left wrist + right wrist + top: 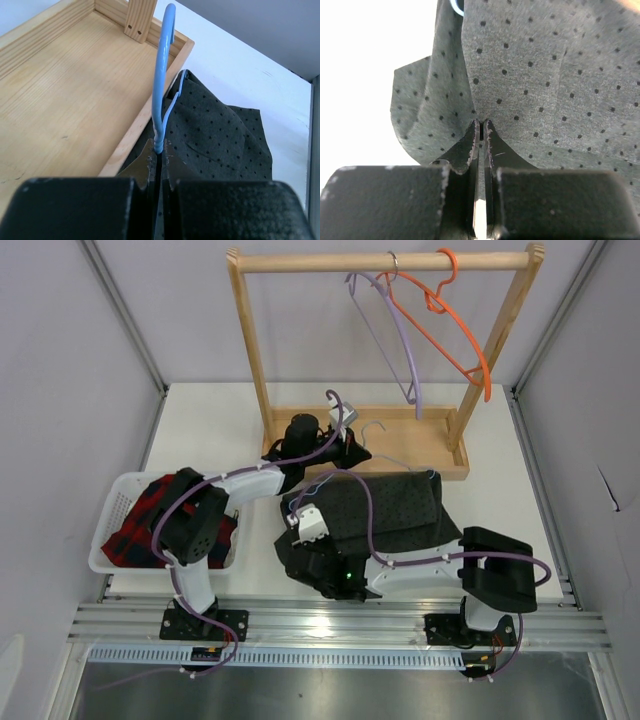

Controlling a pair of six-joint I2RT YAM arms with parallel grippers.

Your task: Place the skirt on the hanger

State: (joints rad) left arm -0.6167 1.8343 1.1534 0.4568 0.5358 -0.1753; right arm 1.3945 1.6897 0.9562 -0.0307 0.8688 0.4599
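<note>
The dark dotted skirt [400,502] lies on the table in front of the wooden rack's base. The pale-blue wire hanger [372,430] lies at the skirt's far edge, its hook over the base. My left gripper [343,447] is shut on the hanger's neck. In the left wrist view the hanger [162,75] rises from the closed jaws [158,146], with the skirt [220,135] to its right. My right gripper [303,518] is at the skirt's left edge. In the right wrist view it [481,122] is shut on a fold of the skirt [545,65]. A bit of the blue hanger [456,6] shows at the top.
A wooden rack [385,260] stands at the back with a lilac hanger [398,340] and an orange hanger [455,335] on its rail. Its tray base [60,95] is close to my left gripper. A white basket [115,502] at the left holds a red-and-navy plaid garment [150,515].
</note>
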